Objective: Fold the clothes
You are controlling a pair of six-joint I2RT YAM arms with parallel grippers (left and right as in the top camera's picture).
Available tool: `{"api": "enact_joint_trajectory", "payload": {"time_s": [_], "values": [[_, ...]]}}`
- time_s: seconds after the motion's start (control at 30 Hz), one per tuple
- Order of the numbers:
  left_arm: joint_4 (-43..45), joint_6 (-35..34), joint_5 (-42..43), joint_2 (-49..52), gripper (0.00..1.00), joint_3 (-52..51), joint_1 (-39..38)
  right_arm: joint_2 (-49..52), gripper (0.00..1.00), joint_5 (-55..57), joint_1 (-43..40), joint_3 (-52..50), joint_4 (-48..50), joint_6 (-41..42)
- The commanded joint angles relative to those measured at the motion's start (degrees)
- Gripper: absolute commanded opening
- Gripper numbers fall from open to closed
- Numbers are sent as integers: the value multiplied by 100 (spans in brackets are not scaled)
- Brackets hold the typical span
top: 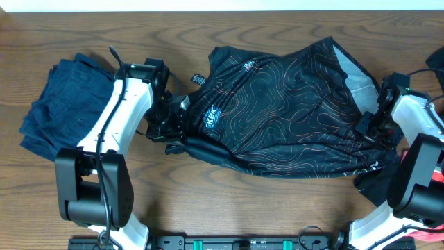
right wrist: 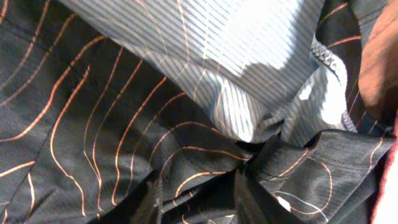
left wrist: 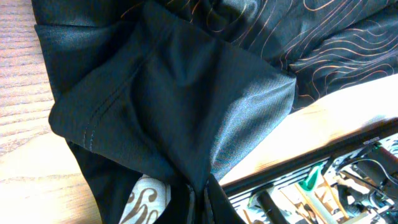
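Observation:
The black jersey (top: pixel 284 104), with thin orange contour lines, lies spread and rumpled across the middle of the table. My left gripper (top: pixel 173 132) is shut on its left edge. In the left wrist view the black cloth (left wrist: pixel 174 93) bunches into the pinch of that gripper (left wrist: pixel 198 202) and hides the fingers. My right gripper (top: pixel 366 128) sits at the jersey's right side. Its dark fingers (right wrist: pixel 155 199) stand apart astride a fold of lined cloth (right wrist: pixel 93 124), and the pale striped inside (right wrist: pixel 217 56) is turned up beyond them.
A folded navy garment (top: pixel 59 104) lies at the left, behind the left arm. A coral-red piece (top: pixel 438 173) shows at the right edge by the right arm, and a dark item (top: pixel 436 64) sits above it. Bare wooden table (top: pixel 243 201) runs along the front.

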Motion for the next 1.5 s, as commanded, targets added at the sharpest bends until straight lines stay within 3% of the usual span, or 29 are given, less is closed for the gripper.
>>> {"api": "enact_joint_trajectory", "payload": {"time_s": [0.0, 0.37, 0.73, 1.0, 1.1, 1.3, 1.47], "values": [[-13, -31, -31, 2, 6, -7, 17, 39, 32, 109, -31, 76, 35, 94], [-15, -31, -31, 2, 6, -7, 20, 50, 19, 129, -31, 70, 33, 92], [-13, -31, -31, 2, 6, -7, 20, 50, 23, 127, -31, -149, 256, 138], [-17, -31, -31, 2, 6, -7, 17, 50, 20, 129, -26, -170, 271, 136], [-15, -31, -31, 2, 6, -7, 20, 50, 1, 127, -26, -177, 267, 138], [-13, -33, -31, 2, 6, -7, 20, 37, 1, 79, -26, -136, 258, 133], [-11, -31, -31, 2, 6, 0, 20, -170, 1, -372, -28, 503, -184, 111]]}}
